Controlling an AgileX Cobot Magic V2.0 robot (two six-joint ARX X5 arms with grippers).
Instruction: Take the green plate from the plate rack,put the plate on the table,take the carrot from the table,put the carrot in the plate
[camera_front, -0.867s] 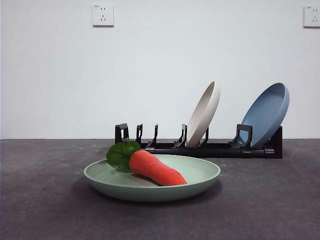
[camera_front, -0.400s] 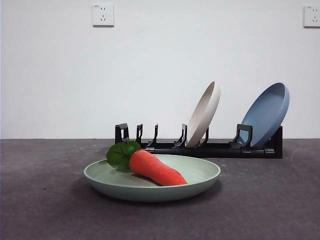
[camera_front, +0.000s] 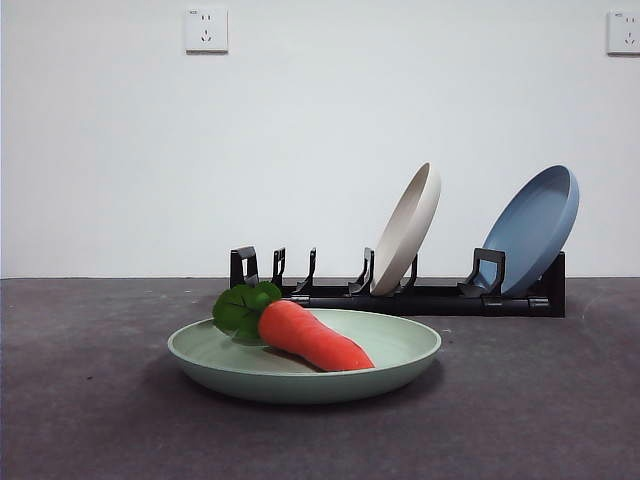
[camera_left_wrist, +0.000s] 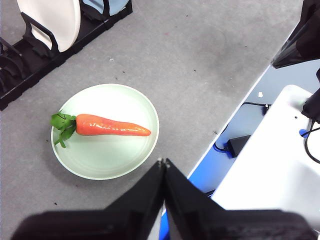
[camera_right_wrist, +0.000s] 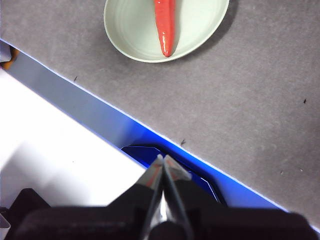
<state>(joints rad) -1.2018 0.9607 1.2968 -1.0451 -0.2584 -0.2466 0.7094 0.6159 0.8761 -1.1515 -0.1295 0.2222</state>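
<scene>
Carrot (camera_left_wrist: 112, 125) lies in plate (camera_left_wrist: 105, 165), ahead of both grippers (camera_left_wrist: 163, 162) (camera_right_wrist: 163, 159), jaws together, empty. Carrot prob light, slick; grip mid-body.

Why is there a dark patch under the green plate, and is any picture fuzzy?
Front view: the green plate casts a soft shadow on the table, and everything looks sharp. Left wrist view: a faint shadow hugs one side of the plate; the carrot has small shiny spots. Right wrist view: the shut right gripper looks blurry up close.
</scene>
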